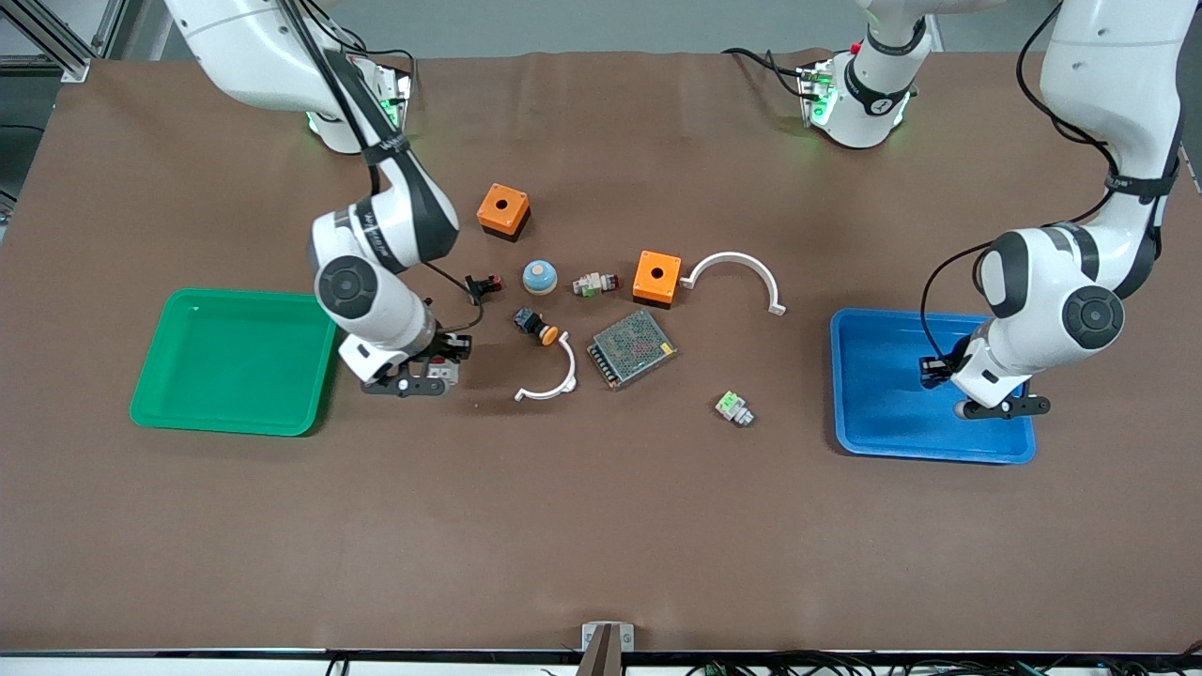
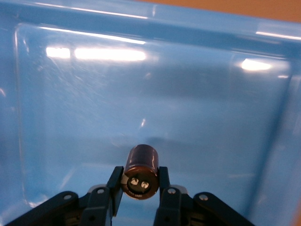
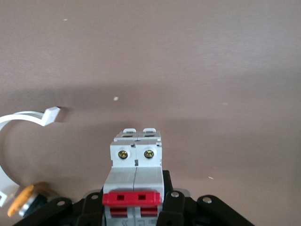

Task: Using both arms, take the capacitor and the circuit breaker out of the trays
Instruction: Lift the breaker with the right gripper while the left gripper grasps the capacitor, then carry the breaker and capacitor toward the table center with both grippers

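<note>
left gripper (image 2: 140, 188): over the blue tray, fingers (image 2: 114, 181) clamped on the capacitor
right gripper (image 3: 136, 207): over the brown counter beside the green tray, at the side toward the left arm's end; fingers (image 3: 165, 186) clamped on the breaker
capacitor (image 2: 141, 171): dark cylinder held between the left gripper's fingers, the end with two pale marks turned toward the wrist camera, above the blue tray's floor
breaker (image 3: 136, 181): white-grey block with a red lever bar and two brass screws on its face, held in the right gripper above the bare counter, outside the green tray
blue tray (image 1: 869, 376): at the left arm's end of the counter; nothing seen lying on its floor, only the left gripper and capacitor over it
green tray (image 1: 235, 361): at the right arm's end of the counter; nothing seen lying in it
counter (image 1: 601, 526): brown, carries both trays with the loose parts between them
loose parts: two orange boxes (image 1: 503, 211), a metal mesh block (image 1: 632, 348), two white curved pieces (image 1: 554, 380), a blue-topped knob (image 1: 540, 276), a small part with a green top (image 1: 733, 407)
</note>
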Available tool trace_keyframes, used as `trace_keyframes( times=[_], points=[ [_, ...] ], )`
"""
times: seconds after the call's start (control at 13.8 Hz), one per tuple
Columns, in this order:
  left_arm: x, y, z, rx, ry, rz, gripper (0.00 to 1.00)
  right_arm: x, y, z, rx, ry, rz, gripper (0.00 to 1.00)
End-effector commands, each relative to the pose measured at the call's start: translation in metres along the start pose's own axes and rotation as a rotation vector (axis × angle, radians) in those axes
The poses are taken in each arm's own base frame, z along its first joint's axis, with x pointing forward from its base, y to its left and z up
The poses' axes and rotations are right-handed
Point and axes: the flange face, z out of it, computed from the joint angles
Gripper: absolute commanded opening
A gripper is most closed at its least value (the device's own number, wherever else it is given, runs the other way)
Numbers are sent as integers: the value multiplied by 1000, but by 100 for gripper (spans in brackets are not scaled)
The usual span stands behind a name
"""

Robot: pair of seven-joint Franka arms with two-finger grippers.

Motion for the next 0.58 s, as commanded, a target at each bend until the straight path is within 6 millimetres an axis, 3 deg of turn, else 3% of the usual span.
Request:
trace_keyframes(
  times=[0.0, 0.22, 0.36, 0.51],
  points=[
    [-21, 51, -47, -3, 1, -25, 13, -3, -25, 23, 10, 29, 11, 0],
    [-53, 131, -69, -6, -39, -71, 13, -10, -40, 38, 11, 40, 14, 0],
    [-76, 190, -70, -15, -46, -125, 13, -11, -40, 42, 7, 34, 13, 0],
    [-96, 233, -65, -21, -55, -153, 13, -8, -32, 44, 4, 25, 77, 4]
  ],
)
